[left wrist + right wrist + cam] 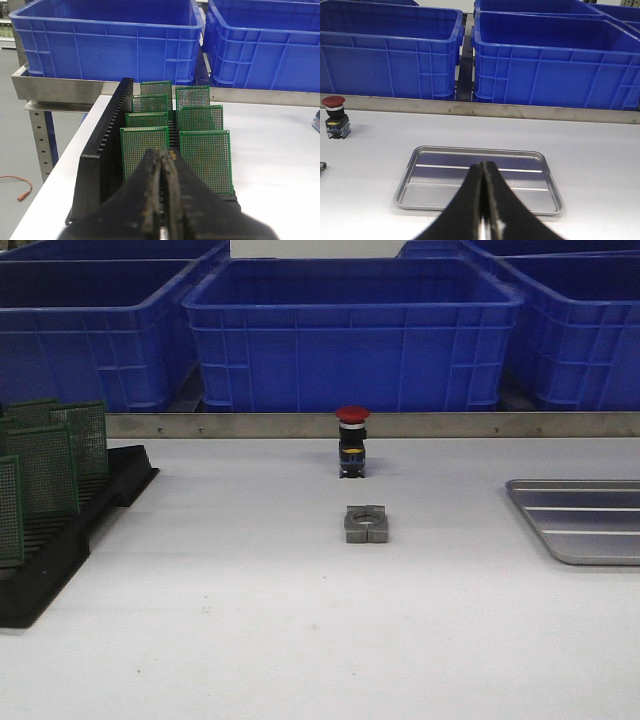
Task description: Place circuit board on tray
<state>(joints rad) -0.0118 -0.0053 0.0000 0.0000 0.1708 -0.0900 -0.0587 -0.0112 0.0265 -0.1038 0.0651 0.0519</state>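
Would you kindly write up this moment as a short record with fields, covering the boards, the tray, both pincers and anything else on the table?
circuit boards: seven green perforated boards, upright in two rows in the black slotted rack
tray: silver, ridged floor, nothing in it, on the table's right side
left pincer: shut, holding nothing, facing the nearest boards
right pincer: shut, holding nothing, over the tray's near side
red push button: upright, mid-table
metal block: nearer than the button
blue bins: behind the table
task progress: no board on the tray yet
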